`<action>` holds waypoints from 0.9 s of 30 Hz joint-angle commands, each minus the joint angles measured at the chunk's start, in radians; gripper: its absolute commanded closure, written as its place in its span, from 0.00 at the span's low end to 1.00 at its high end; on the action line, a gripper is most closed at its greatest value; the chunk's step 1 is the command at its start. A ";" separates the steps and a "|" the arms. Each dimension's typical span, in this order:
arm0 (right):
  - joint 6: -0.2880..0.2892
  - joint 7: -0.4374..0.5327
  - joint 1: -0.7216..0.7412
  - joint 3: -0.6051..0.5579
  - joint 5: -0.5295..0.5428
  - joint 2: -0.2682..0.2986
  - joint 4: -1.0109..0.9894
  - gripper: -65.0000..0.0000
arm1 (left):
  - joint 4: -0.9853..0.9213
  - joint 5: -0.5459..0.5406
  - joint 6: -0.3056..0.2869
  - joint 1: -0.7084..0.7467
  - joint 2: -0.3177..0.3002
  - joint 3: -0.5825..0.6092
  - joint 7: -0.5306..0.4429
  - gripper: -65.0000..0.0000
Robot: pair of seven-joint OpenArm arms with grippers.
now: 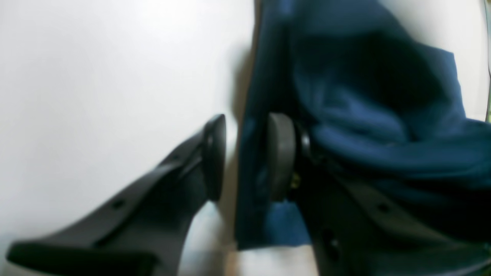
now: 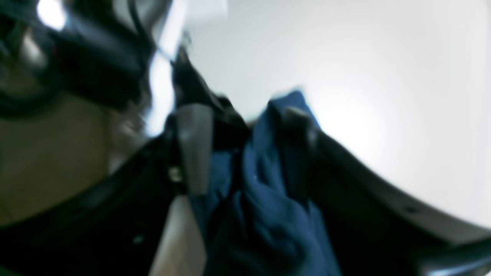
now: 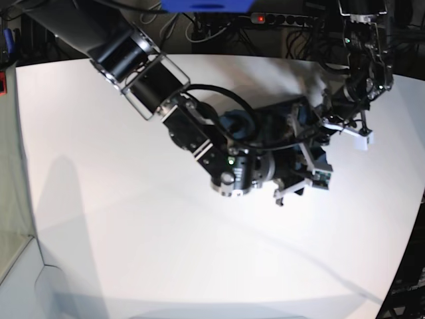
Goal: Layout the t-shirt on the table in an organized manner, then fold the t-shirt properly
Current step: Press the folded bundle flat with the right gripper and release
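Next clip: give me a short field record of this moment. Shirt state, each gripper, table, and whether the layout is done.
shirt: t-shirt bunched in a dark heap between the two arms, not spread
left gripper: jaws apart, the shirt's edge on the table below the pads; pinch cannot be confirmed
right gripper: jaws apart, shirt cloth bunched between them
table: white, bare around the arms
layout: not yet done, no fold visible
image quality: both wrist views blurred
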 commanded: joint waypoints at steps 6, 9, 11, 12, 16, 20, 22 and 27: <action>0.003 -0.046 0.027 0.152 0.046 -0.017 0.132 0.41 | 0.005 0.013 0.018 0.007 -0.011 -0.008 0.022 0.71; 0.003 -0.073 0.004 0.258 0.049 -0.017 0.132 0.42 | 0.006 0.010 0.017 0.007 -0.032 -0.009 0.073 0.71; 0.003 -0.079 -0.018 0.330 0.049 0.019 0.133 0.43 | 0.006 0.010 0.017 0.006 -0.036 -0.011 0.084 0.71; 0.003 -0.078 -0.030 0.353 0.049 0.030 0.133 0.45 | 0.006 0.011 0.017 0.006 -0.036 -0.011 0.084 0.71; 0.003 -0.081 -0.079 0.411 0.053 0.068 0.133 0.64 | 0.006 0.011 0.017 0.006 -0.045 -0.012 0.084 0.71; 0.003 -0.079 -0.145 0.416 0.051 0.076 0.133 0.86 | 0.006 0.011 0.017 0.001 -0.048 -0.012 0.084 0.71; 0.003 -0.081 -0.174 0.416 0.049 0.075 0.133 0.88 | 0.006 0.011 0.017 0.001 -0.048 -0.012 0.084 0.71; 0.003 -0.070 -0.265 0.351 0.049 0.070 0.133 0.87 | 0.052 0.008 0.017 0.006 -0.051 -0.034 0.091 0.71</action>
